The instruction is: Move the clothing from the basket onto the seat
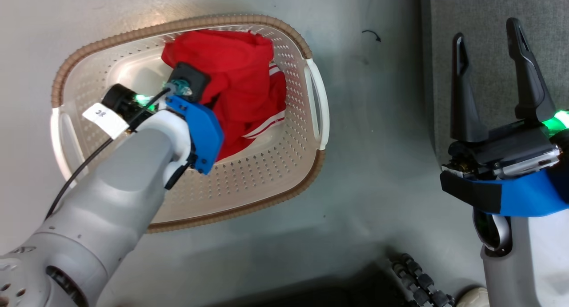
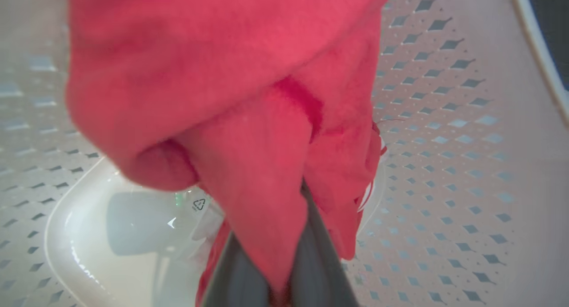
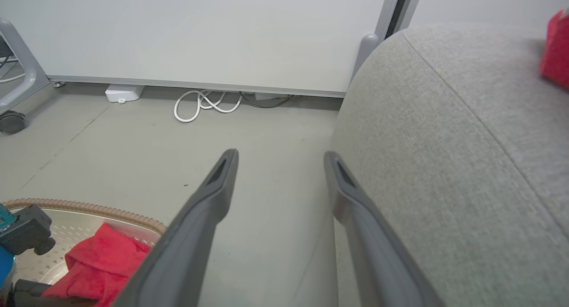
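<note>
Down in the basket (image 1: pixel 266 173), at about 10 o'clock in the head view, the left gripper (image 2: pixel 284 253) is clamped on a fold of the clothing (image 1: pixel 231 71) — the left wrist view shows red cloth pinched between the two grey fingers (image 2: pixel 238 276) and bunched over them, with the basket's pale floor and its label below. The rest of the red heap lies against the basket's wall toward 2 o'clock, with white stripes showing at its lower edge. The hold looks like a narrow pinch of one fold, so the cloth may slide out under its own weight once lifted. I cannot tell whether one garment or both are caught; if the second merely clings, it could ride up and drop on the grey floor (image 1: pixel 378 120) between basket and seat (image 3: pixel 444 142). A trailing hem might also snag the brown rim (image 1: pixel 249 19) and drag or tip the light basket. The right gripper (image 1: pixel 485 31) hangs at 3 o'clock with its fingers spread and nothing between them, over the seat's edge — right on the likely route, so the arms could foul each other. At 2 o'clock in the right wrist view a red patch (image 3: pixel 555 49) lies on the seat, too cropped to identify.
</note>
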Motion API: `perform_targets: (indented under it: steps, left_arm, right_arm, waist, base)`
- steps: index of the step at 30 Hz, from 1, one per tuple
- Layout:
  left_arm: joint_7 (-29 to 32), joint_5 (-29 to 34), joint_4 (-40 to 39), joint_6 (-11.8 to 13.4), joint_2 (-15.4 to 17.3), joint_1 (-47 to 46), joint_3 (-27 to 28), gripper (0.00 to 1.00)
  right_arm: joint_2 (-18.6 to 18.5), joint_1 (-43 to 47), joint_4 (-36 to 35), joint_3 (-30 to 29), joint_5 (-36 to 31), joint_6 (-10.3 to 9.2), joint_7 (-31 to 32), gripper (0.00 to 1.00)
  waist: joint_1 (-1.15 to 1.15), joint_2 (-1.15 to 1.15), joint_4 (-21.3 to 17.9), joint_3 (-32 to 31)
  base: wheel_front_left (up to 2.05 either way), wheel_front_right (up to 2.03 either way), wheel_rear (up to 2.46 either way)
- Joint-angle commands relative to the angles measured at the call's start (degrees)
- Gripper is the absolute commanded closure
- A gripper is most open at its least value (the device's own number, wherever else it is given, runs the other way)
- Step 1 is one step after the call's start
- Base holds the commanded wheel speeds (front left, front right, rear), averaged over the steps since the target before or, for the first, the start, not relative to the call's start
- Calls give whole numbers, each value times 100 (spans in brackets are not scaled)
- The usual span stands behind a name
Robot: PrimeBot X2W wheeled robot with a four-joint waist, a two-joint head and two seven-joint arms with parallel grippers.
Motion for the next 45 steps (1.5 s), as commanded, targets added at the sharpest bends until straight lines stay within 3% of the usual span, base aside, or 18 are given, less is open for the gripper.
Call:
perform_targets:
  steps: [1,14,29,35,45]
  left_arm:
    - [-73,39,-39,-5,-44,-58,-14,100]
    - [-620,79,-463,-5,-57,202,-14,100]
    - [-1298,129,-840,-5,86,549,-9,100]
    - [-1299,302,-1426,-5,294,773,499,100]
    - [-1302,996,-2231,-5,367,1244,1565,100]
  right_arm:
    - [-6,-24,17,1,11,3,2,0]
    - [-18,-124,224,61,68,3,2,0]
    - [-41,126,660,66,192,3,2,0]
    - [-37,305,824,37,219,3,2,0]
    - [-35,752,1015,-46,257,3,2,0]
  waist:
    - [0,0,55,-65]
    - [0,0,264,-672]
    - [0,0,657,-2145]
    - [0,0,737,-2764]
    - [0,0,881,-3733]
  base:
    - [0,0,0]
    - [0,0,0]
    - [0,0,0]
    - [0,0,0]
    - [0,0,0]
